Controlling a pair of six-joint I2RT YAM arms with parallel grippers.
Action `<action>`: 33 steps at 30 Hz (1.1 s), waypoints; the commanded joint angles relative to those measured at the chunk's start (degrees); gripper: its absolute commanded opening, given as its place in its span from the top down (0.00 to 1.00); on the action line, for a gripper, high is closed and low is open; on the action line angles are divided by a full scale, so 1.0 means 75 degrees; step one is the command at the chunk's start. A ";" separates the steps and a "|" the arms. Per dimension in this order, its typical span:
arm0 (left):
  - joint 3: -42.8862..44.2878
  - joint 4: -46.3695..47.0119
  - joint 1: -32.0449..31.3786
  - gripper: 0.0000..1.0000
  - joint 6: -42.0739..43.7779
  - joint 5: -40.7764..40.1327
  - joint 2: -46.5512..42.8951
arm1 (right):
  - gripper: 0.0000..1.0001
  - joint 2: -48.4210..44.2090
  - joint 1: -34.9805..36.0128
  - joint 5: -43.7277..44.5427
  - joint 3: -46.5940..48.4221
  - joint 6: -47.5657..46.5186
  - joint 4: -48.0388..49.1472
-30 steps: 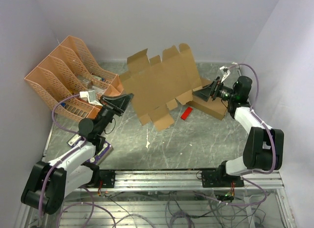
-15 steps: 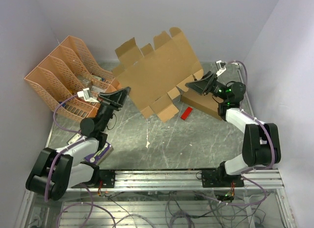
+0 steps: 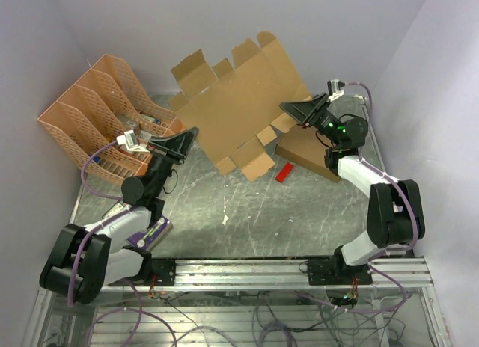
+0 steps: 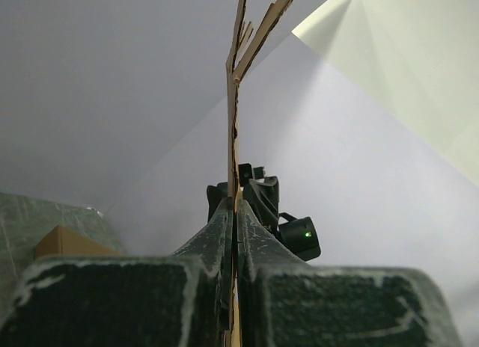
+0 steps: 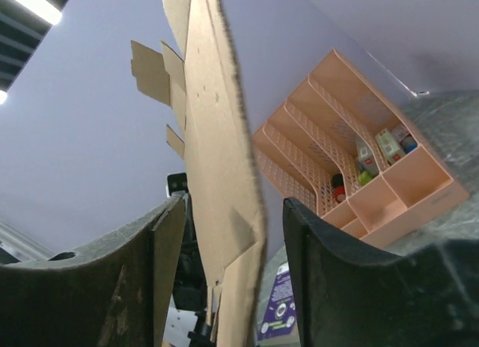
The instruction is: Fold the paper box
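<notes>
Box sheet [image 3: 239,100] raised off the counter [image 3: 224,205], unfolded. My left hand [image 3: 188,137] pinches its left edge. My right hand [image 3: 290,108] straddles the right edge, seemingly unclamped. Next: grip, then crease a panel.

Grey marbled table [image 3: 299,212]: peach file rack [image 3: 97,115] back-left, brown cardboard box [image 3: 310,156] right, small red block [image 3: 284,172] beside it.

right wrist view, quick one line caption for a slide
Unfolded paper box sheet on edge between open jaws, peach file organiser behind.
</notes>
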 commanded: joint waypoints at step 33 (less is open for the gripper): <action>-0.0254 -0.2660 0.3306 0.36 0.0747 0.4799 -0.0372 | 1.00 -0.0727 -0.1288 -0.3476 0.0432 -0.3922 -0.3566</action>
